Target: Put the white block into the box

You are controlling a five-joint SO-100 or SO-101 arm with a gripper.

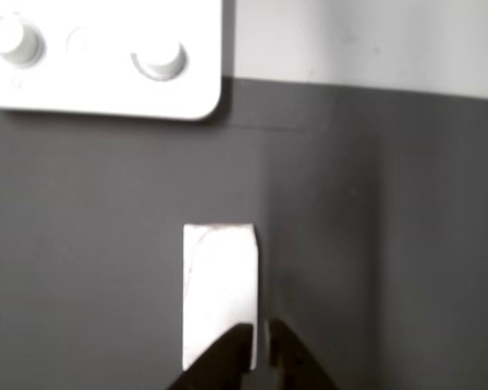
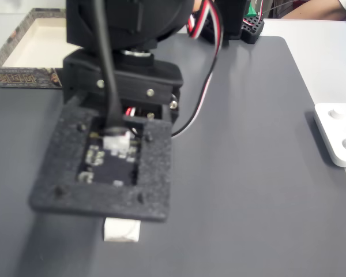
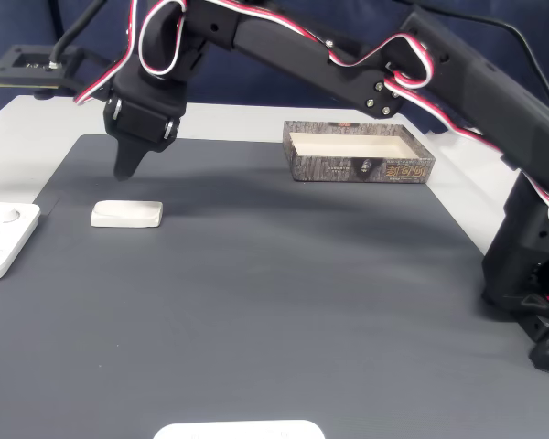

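The white block (image 1: 220, 284) lies flat on the dark grey mat (image 1: 390, 244); it also shows under the camera mount in a fixed view (image 2: 122, 229) and at the mat's left in the other fixed view (image 3: 126, 214). My gripper (image 3: 126, 171) hangs just above and behind the block, its jaws close together with nothing between them. In the other view the dark fingertips (image 1: 228, 361) enter from the bottom edge, and the left one overlaps the block's near end. The box (image 3: 359, 154) stands open and empty at the far side of the mat, well to the right of the gripper, and shows at the top left (image 2: 29, 34).
A white plate with round knobs (image 1: 106, 57) lies at the mat's edge beyond the block, also seen at the left (image 3: 5, 238) and the right (image 2: 337, 135). Another white rounded object (image 3: 238, 430) sits at the near edge. The arm's base (image 3: 531, 274) stands at the right.
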